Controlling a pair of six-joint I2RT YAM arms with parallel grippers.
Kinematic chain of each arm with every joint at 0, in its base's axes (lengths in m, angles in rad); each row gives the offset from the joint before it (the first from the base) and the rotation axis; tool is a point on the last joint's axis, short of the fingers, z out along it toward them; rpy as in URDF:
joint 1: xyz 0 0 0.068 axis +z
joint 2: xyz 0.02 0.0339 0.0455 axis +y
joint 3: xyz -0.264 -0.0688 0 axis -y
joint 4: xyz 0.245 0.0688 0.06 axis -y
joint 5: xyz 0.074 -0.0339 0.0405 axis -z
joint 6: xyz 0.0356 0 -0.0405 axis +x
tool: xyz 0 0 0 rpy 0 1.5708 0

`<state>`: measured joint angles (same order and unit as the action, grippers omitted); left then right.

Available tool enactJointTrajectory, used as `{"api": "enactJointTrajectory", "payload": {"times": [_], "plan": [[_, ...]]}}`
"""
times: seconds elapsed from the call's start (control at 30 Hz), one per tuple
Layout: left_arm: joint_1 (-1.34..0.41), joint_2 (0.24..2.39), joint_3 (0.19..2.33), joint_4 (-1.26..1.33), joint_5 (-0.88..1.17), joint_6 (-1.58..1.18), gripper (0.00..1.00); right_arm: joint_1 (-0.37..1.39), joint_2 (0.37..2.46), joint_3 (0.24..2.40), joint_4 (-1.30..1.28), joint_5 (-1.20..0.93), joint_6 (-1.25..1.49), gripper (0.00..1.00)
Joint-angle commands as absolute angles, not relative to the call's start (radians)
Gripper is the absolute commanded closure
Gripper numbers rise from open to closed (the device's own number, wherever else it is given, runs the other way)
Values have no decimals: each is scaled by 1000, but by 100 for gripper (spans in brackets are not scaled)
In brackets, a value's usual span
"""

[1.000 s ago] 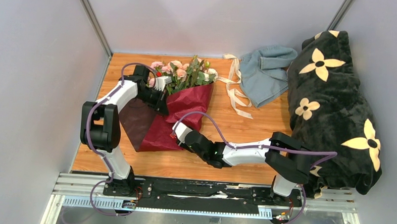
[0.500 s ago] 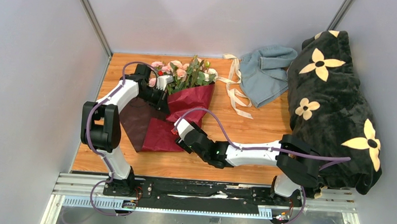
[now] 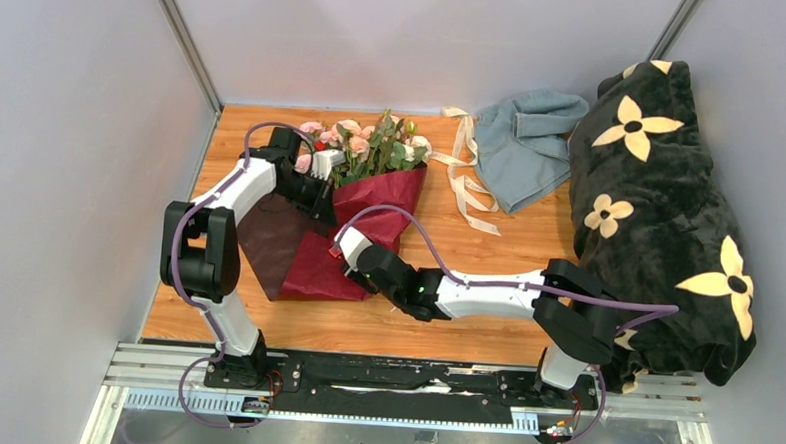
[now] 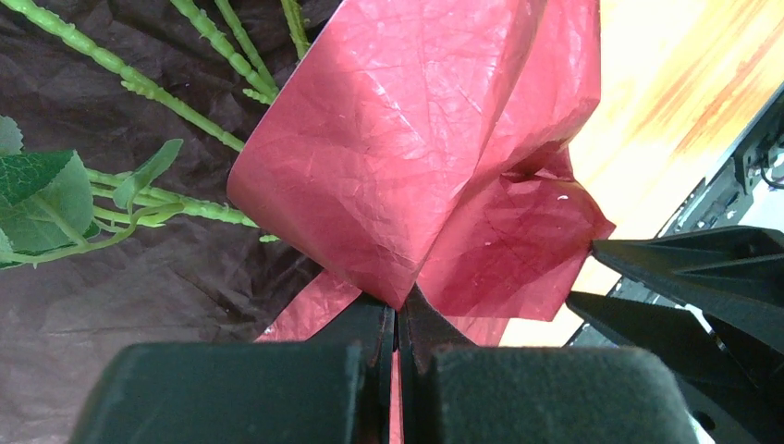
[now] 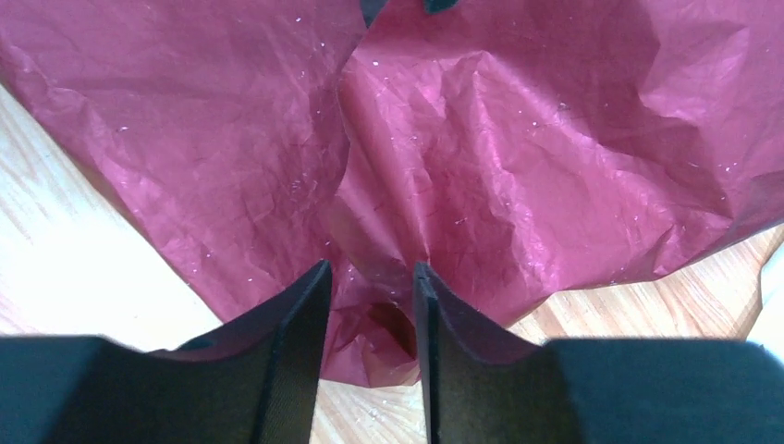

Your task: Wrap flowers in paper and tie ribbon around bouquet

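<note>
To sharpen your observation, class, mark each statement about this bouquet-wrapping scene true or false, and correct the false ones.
1. The left jaws are shut on a fold of the paper. True.
2. The ribbon is tied around the bouquet. False: it lies loose on the table, beside the grey-blue cloth.
3. The right jaws stand apart, with crumpled paper between them. True.
4. The flowers lie on bare wood, clear of the paper. False: their stems rest on the paper.

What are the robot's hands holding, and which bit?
Left gripper pinches the dark red paper at its folded edge. Right gripper straddles a crumple at the paper's edge; whether it grips cannot be told.
</note>
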<state>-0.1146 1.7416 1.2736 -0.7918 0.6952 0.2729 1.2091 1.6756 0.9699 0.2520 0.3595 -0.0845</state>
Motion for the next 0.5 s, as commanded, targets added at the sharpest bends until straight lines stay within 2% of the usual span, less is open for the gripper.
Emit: {"api": "enactJointTrajectory", "payload": {"times": [0.0,0.23,0.3,0.37,0.47], "plan": [[-132,1706,1304,-801,695,279,100,1178,1700,993,209,351,-59,62],[-155,1703,1315,-801,689,288,100,1176,1686,965,186,382,-19,81],[-163,1701,1314,-801,688,290,100,1177,1682,958,189,374,-19,83],[-165,1701,1317,-801,686,287,100,1176,1678,952,198,346,-36,74],[-168,1708,1328,-801,682,278,100,1177,1673,937,237,261,-131,53]]}}
